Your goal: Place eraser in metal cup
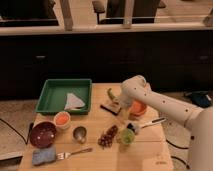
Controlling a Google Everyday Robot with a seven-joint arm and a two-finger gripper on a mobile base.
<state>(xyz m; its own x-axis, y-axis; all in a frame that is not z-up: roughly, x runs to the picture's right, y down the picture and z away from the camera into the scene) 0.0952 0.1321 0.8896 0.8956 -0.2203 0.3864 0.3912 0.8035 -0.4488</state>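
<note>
The eraser point(110, 106), a flat block with a pale tan top over a dark base, lies on the wooden table point(150, 150) right of the green tray. The metal cup point(79, 133), small and shiny, stands upright at the table's front left-centre, well apart from the eraser. My white arm reaches in from the right and bends down. My gripper point(120, 108) hangs at the eraser's right end, close to or touching it. I cannot tell whether it holds the eraser.
A green tray point(50, 95) holding a white napkin point(74, 102) sits at the back left. A white cup with orange inside point(62, 119), a dark red bowl point(42, 134), a blue sponge point(42, 156) and a fork point(75, 151) surround the metal cup. Grapes point(107, 136), a green cup point(127, 136), an orange bowl point(138, 108), a green pepper point(110, 94) and a spoon point(150, 122) lie nearby.
</note>
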